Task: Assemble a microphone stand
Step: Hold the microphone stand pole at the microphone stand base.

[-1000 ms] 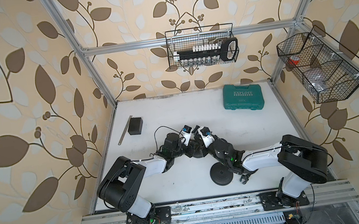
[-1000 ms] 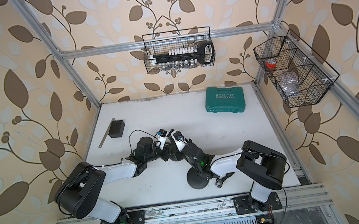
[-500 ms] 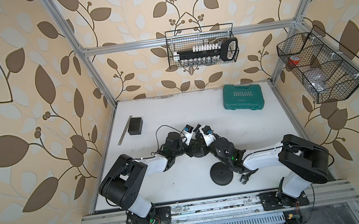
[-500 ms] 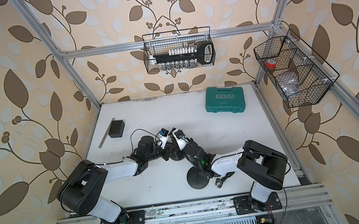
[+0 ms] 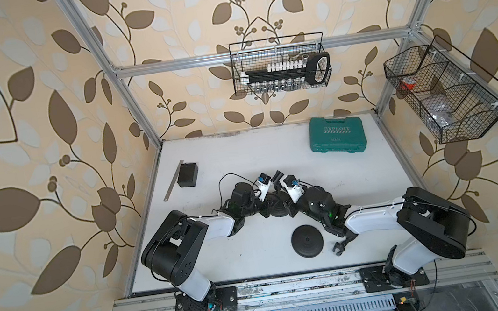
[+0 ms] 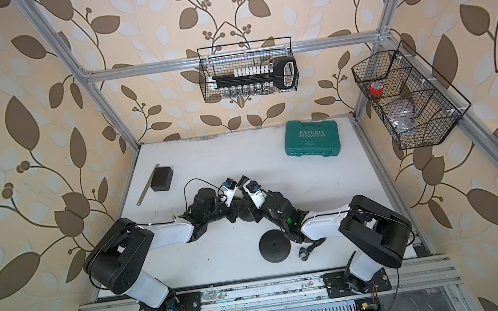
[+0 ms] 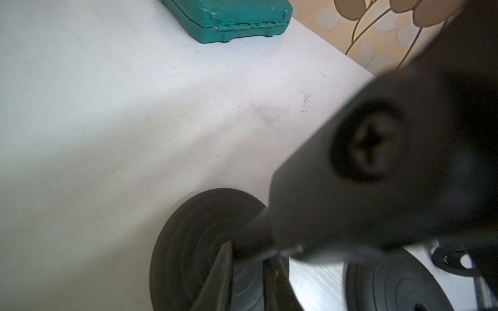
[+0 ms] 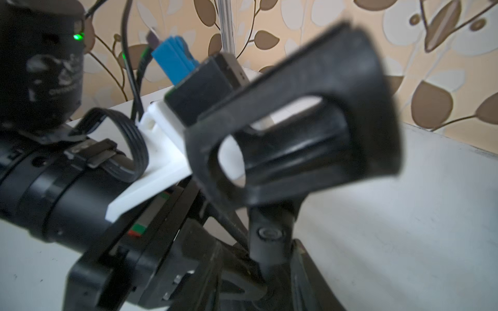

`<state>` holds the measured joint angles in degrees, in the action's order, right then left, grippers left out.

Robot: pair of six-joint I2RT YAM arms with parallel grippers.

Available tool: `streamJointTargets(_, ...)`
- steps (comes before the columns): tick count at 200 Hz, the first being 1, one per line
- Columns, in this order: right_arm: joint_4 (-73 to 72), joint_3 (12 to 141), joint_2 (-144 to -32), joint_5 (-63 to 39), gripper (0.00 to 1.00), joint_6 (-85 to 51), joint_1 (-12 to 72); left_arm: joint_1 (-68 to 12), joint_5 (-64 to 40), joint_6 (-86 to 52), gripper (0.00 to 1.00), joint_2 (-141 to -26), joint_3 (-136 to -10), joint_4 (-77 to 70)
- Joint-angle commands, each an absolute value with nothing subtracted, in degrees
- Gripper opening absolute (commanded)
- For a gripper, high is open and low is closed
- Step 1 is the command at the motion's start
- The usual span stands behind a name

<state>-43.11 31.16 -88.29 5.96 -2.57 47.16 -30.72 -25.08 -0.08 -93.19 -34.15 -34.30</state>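
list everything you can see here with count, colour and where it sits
mic clip: 1, black, upright on a round base mid-table
round base: 2, black, one under the clip, one free near the front edge
small part: 1, black, beside the free base
tool case: 1, green, far right of the table
box: 1, black, far left of the table
ruler: 1, grey metal, beside the box
wire basket: 2, black, back wall and right wall
table: 1, white
left gripper: 1, black, shut on the clip's stem
right gripper: 1, black, high by the stem, opening unclear
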Motion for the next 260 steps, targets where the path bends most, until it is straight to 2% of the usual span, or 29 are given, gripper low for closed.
streamJointTargets(1, -36.2, 29.4, -84.6, -3.8, 0.54, 0.0, 45.0, -30.5, -22.9, 0.6, 0.00, -94.7, -36.4, -33.0)
streamJointTargets(49, -31.6, 26.2, -76.6, -16.1, 0.59, 1.5, 34.6, -30.5, -22.9, 1.1, 0.00, -95.8, -38.1, -31.1)
streamJointTargets(81, -29.8, 26.2, -73.8, -19.1, 0.60, 1.8, 31.2, -30.5, -22.9, 0.4, 0.00, -94.9, -37.3, -32.0)
streamJointTargets(93, -29.6, 26.2, -73.2, -19.2, 0.60, 1.4, 30.8, -30.5, -22.9, -0.1, 0.08, -94.1, -36.7, -32.6)
streamJointTargets(105, -29.6, 26.4, -73.0, -19.9, 0.63, 0.7, 30.6, -30.5, -22.8, -0.8, 0.22, -92.9, -36.0, -33.0)
streamJointTargets(147, -28.0, 28.2, -75.2, -20.1, 0.68, -4.1, 30.8, -30.5, -20.2, -3.9, 0.44, -86.1, -34.3, -31.0)
streamJointTargets(171, -29.7, 27.8, -75.4, -19.3, 0.68, -4.8, 31.3, -30.4, -17.7, -5.8, 0.49, -83.1, -34.8, -26.9)
streamJointTargets(214, -29.5, 27.9, -73.7, -17.9, 0.68, -4.7, 31.3, -30.4, -16.8, -8.8, 0.52, -79.8, -36.2, -20.3)
streamJointTargets(260, -25.1, 29.0, -72.0, -18.7, 0.66, 0.1, 30.7, -30.5, -19.9, -8.6, 0.58, -79.5, -33.9, -24.6)
